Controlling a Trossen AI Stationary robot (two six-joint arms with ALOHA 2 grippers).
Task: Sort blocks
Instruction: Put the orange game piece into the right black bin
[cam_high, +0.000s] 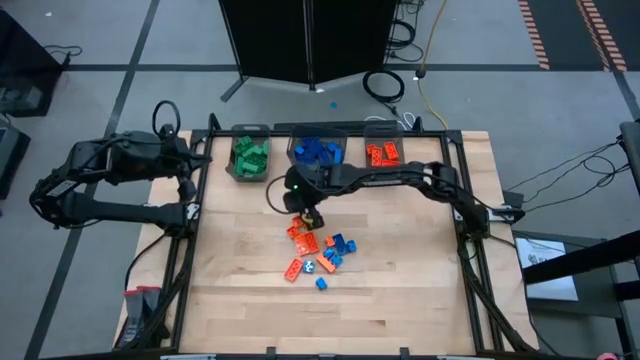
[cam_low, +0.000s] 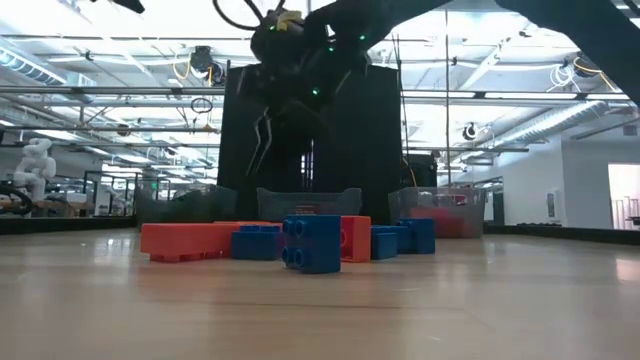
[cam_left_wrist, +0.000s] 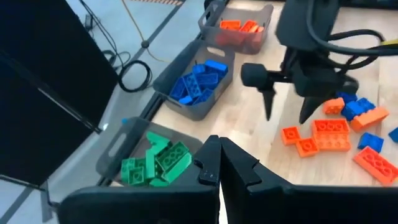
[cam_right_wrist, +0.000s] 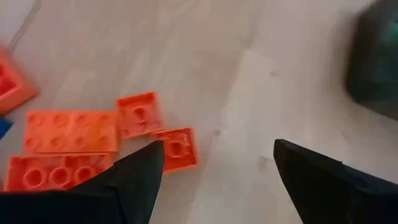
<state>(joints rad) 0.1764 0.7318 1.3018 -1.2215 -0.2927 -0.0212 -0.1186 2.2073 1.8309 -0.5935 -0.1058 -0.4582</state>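
Sorting is judged well advanced but unfinished. On the desk (cam_high: 240, 290), three bins are ranged along the far edge: the green bin (cam_high: 248, 155) at the left is well stocked, the blue bin (cam_high: 318, 152) in the middle likewise, and the orange bin (cam_high: 382, 153) at the right holds only a few blocks. Green appears to be cleared from the desk; none is seen loose.

A loose pile (cam_high: 318, 250) of orange and blue blocks is left near mid-desk, a dozen or so by rough estimate, with one blue block (cam_high: 321, 284) lying slightly apart on the near side.

The right tool (cam_high: 310, 218) is held wide and empty above the far end of the pile. Two small orange squares (cam_right_wrist: 155, 127) are seen just beside one fingertip, not between the fingers; a larger orange plate (cam_right_wrist: 71, 130) lies just beyond them. No contact is shown.

The left tool (cam_left_wrist: 219, 163) is parked near the green bin, fingers together, holding nothing.
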